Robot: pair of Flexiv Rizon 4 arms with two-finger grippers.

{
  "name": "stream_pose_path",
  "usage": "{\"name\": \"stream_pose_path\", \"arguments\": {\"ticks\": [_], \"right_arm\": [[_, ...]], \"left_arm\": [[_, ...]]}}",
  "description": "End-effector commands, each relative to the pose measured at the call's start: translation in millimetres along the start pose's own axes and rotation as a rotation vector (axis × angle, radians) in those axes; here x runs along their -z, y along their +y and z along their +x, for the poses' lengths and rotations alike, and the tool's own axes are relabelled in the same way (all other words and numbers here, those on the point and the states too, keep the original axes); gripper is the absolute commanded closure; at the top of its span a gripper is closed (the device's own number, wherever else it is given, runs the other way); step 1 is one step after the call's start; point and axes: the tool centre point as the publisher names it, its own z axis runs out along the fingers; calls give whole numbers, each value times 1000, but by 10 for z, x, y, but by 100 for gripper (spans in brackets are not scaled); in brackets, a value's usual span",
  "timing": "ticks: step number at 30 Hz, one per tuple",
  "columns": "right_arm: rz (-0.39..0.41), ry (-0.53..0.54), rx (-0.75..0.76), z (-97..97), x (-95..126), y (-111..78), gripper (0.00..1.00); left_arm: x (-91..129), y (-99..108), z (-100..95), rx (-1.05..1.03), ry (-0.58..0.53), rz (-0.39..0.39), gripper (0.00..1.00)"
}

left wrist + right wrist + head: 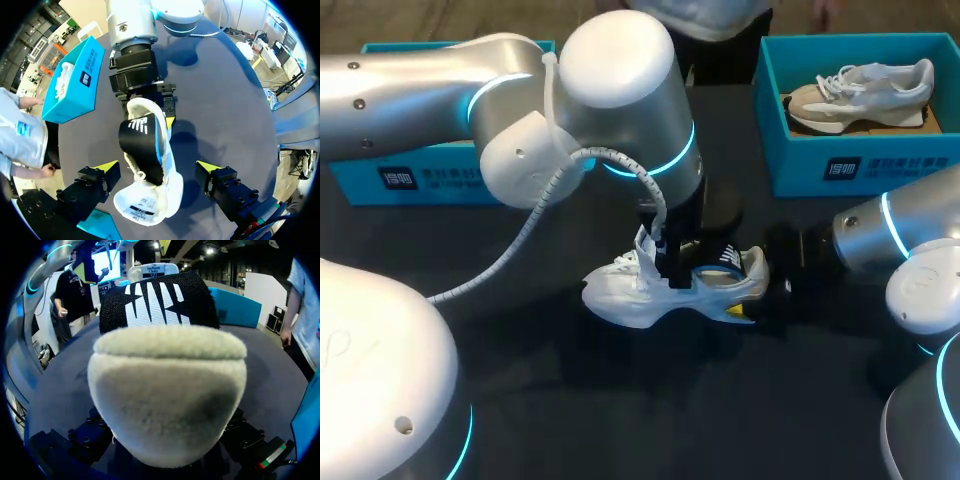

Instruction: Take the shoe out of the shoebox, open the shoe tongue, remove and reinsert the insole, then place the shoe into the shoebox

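We've got right gripper [147, 115] clamped on the shoe [650, 295] heel; left gripper [157, 169] wide open, empty; we pinch the raised insole [142, 145] squarely, pull slow.

- White shoe [640, 298] lies mid-counter [620, 420], toe leftward, tongue folded forward.
- Black insole [142, 145] with a white logo sticks partly out of the shoe's opening.
- Teal shoebox [800, 165] stands open, far right.
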Motion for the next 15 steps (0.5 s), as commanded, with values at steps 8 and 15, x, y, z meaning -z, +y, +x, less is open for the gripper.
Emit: {"name": "stream_pose_path", "arguments": {"ticks": [8,15], "right_arm": [[3,-2,0,-21,-40,-33,100],[3,-2,0,-21,-40,-33,100]], "left_arm": [[-108,-157,89,54,-196,-52,0],[-148,-208,91,68,-235,-28,0]]}}
